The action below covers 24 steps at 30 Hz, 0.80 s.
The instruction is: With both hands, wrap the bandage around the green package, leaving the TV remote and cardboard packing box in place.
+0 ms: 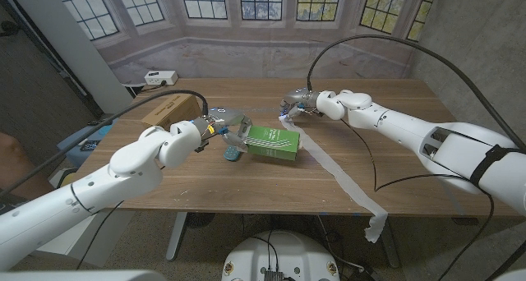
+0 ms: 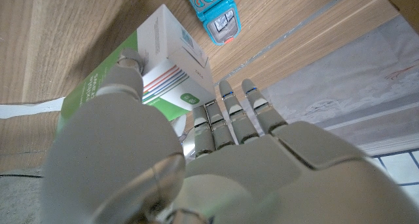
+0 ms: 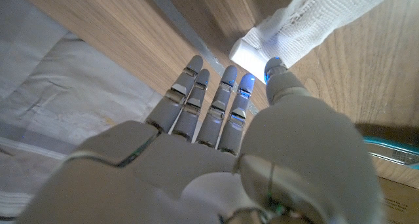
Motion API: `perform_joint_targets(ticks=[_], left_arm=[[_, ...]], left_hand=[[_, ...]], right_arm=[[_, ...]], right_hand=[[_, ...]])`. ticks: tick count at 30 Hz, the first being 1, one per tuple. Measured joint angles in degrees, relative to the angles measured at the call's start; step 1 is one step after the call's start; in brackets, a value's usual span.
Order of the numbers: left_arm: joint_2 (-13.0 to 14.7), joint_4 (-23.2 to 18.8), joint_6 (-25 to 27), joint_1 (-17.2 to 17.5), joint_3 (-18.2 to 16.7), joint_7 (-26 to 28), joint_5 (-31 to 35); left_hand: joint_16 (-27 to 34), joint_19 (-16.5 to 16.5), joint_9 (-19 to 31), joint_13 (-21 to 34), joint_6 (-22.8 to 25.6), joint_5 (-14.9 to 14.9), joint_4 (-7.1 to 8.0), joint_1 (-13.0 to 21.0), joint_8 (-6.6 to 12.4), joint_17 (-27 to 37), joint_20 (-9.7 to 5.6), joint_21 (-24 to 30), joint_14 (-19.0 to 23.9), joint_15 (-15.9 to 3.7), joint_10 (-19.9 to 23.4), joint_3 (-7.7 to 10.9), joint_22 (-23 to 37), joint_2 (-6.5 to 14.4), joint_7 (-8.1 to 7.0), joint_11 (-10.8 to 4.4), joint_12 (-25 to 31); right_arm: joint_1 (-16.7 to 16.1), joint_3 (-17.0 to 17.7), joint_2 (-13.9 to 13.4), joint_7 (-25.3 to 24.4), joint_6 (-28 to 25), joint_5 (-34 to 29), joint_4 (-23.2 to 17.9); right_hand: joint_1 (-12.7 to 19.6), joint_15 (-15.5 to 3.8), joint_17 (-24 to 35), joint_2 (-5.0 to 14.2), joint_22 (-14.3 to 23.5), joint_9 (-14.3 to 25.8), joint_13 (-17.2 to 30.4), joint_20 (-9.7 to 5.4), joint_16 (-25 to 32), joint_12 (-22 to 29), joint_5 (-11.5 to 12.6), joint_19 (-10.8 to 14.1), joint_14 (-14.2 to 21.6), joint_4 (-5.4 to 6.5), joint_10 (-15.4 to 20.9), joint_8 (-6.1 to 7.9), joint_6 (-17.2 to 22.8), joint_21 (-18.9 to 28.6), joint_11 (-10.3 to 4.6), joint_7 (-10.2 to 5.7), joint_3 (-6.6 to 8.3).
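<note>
Leaded windows and a stone sill back the wooden worktop (image 1: 271, 186). Near its middle the green package (image 1: 274, 143) is held up, on its side. The left robot hand (image 1: 220, 130) grips the package's end, thumb on one face as the left wrist view shows. The right robot hand (image 1: 297, 102) touches the bandage (image 1: 345, 178) at the package's far corner; the strip runs across the worktop and hangs off the near right edge. Just beside the package lies the remote (image 1: 232, 154); the box (image 1: 171, 110) sits towards the far left corner. To wrap well, I judge the left should hold and turn the package steadily while the right keeps the strip taut and flat, clear of the remote.
</note>
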Motion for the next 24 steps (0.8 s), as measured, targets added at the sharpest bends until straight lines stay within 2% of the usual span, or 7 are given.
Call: perform_joint_targets(ticks=[10,14,24], left_arm=[[-0.3,0.0,0.0,-0.2,0.4,-0.4,0.4],[-0.5,0.0,0.0,-0.3,0.5,-0.5,0.7],[-0.9,0.0,-0.3,-0.6,0.9,-0.7,1.1]], left_hand=[[0.0,0.0,0.0,0.0,0.0,0.0,0.00,0.0,0.00,0.0,0.00,0.0,0.0,0.00,0.0,0.00,0.0,0.0,0.00,0.00,0.0],[-0.2,0.0,0.0,0.0,0.0,0.0,0.00,0.0,0.00,0.0,0.00,0.0,0.0,0.00,0.0,0.00,0.0,0.0,0.00,0.00,0.0],[-0.2,0.0,0.0,0.3,0.0,0.0,0.00,0.0,0.00,0.0,0.00,-0.3,0.3,-0.31,0.0,0.00,0.0,0.0,0.00,0.00,0.0]], right_arm=[[0.0,-0.6,0.2,-1.1,-0.9,-0.4,0.2],[0.0,-0.8,0.2,-1.3,-1.1,-0.5,0.4],[-0.1,-1.2,0.2,-2.0,-1.6,-0.8,0.7]], right_hand=[[0.9,-0.30,0.4,0.01,0.0,0.0,0.3,-0.02,0.4,0.8,0.0,0.8,1.5,0.00,1.1,0.00,1.5,0.0,-0.27,-0.49,0.00],[1.2,-0.29,0.5,0.31,0.0,0.0,0.5,-0.03,0.4,0.9,0.0,1.2,2.0,0.00,1.4,0.41,2.0,0.0,-0.57,-0.39,0.00],[2.9,-0.63,1.5,0.45,0.0,0.0,1.3,-0.11,1.7,2.7,0.0,2.0,5.1,0.00,5.0,1.24,5.5,0.0,-0.70,-0.40,0.00]])
